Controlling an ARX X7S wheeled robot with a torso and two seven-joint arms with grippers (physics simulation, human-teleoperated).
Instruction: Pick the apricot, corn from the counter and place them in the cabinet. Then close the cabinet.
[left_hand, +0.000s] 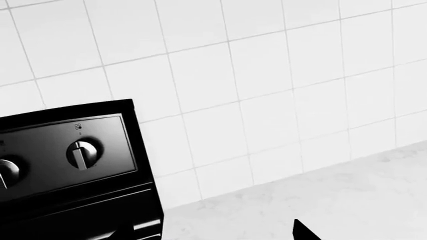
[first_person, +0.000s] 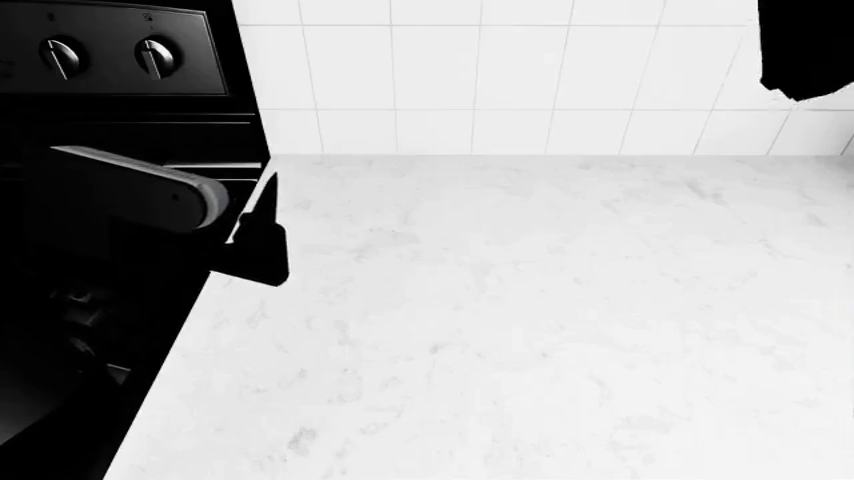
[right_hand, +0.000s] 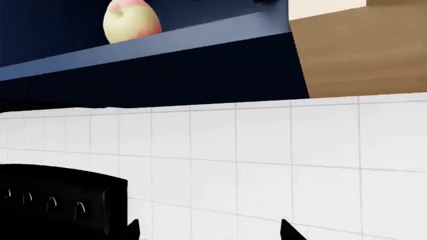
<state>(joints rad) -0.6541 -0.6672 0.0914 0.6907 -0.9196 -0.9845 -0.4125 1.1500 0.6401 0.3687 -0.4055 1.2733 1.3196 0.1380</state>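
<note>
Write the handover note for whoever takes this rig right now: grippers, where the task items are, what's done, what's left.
Left gripper: low over the counter edge beside the stove; holds nothing visible, jaw state unclear.
Right gripper: raised toward the wall cabinet, fingertips apart, empty.
Apricot: on the cabinet shelf, done.
Corn: not visible in any view; none on the visible counter.
Cabinet door: appears open.
Left: confirm where the corn is, place it if needed, then close the cabinet.
</note>
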